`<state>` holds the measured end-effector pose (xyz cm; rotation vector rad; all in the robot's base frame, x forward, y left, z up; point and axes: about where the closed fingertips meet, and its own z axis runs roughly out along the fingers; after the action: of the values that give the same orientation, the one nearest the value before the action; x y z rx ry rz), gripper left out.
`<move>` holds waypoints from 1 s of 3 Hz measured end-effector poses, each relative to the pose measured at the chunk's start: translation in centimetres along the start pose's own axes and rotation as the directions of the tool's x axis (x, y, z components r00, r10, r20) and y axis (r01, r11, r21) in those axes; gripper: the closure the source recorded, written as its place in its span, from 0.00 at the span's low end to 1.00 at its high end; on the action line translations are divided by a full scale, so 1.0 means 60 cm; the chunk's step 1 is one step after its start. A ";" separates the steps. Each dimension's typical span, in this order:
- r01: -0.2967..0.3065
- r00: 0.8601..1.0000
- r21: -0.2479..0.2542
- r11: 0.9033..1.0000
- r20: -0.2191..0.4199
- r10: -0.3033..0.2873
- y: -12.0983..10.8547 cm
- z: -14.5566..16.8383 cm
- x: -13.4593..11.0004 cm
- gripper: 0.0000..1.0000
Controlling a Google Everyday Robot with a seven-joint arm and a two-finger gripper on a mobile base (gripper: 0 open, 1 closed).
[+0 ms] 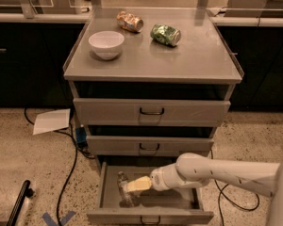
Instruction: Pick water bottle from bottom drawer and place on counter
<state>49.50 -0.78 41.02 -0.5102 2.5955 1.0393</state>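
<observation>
The bottom drawer (179, 215) stands pulled open at the foot of the grey cabinet. The water bottle (122, 179) lies inside it at the left, clear, with its length running front to back. My gripper (133, 186), pale yellow at the end of the white arm, reaches in from the right and sits right at the bottle's middle, covering part of it. The counter (198, 62) is the cabinet's flat grey top above.
On the counter are a white bowl (106, 44), a tan-and-orange can (129, 21) and a green can (165, 34). The two upper drawers (151, 111) are shut. A sheet of paper (52, 121), cables (70, 164) and a black bar (19, 204) lie on the floor at the left.
</observation>
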 end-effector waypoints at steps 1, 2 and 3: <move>-0.038 0.998 -0.036 0.999 -0.061 0.036 -0.016 0.062 0.035 0.00; -0.064 0.993 -0.064 0.996 -0.102 0.057 -0.026 0.098 0.052 0.00; -0.066 0.993 -0.065 0.996 -0.103 0.059 -0.027 0.100 0.053 0.00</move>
<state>48.18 1.68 34.64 -0.5134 2.6869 1.1549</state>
